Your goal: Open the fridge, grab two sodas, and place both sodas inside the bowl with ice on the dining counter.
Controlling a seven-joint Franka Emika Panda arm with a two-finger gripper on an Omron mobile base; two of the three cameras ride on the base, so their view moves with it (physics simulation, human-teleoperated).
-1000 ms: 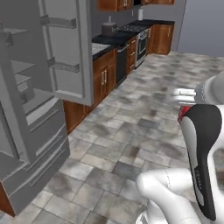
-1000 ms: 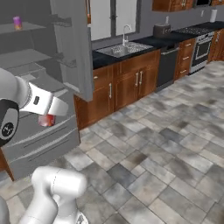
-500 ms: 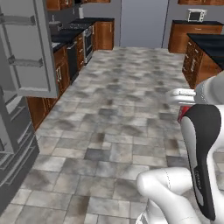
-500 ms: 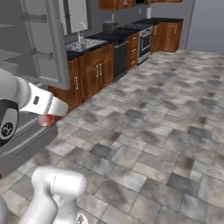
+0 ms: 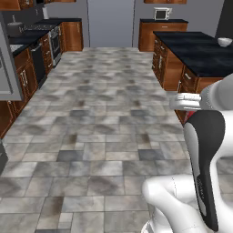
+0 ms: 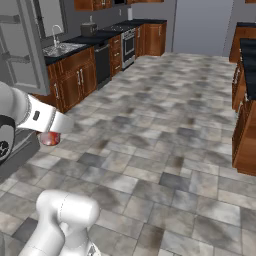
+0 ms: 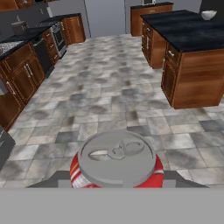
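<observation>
Carrying the red soda (image 7: 116,162) held tight in the gripper (image 6: 50,138) toward the dining counter (image 5: 200,52), next needing to reach the white bowl (image 5: 225,42).

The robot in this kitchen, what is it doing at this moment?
The arm is carrying a red soda can with a silver top, gripped between its fingers. In the right base view the can hangs at the end of the white arm, above the tiled floor. Ahead and to the right stands the dining counter with its black marble top, and a white bowl sits at its far end. The can is not yet at the bowl.
</observation>
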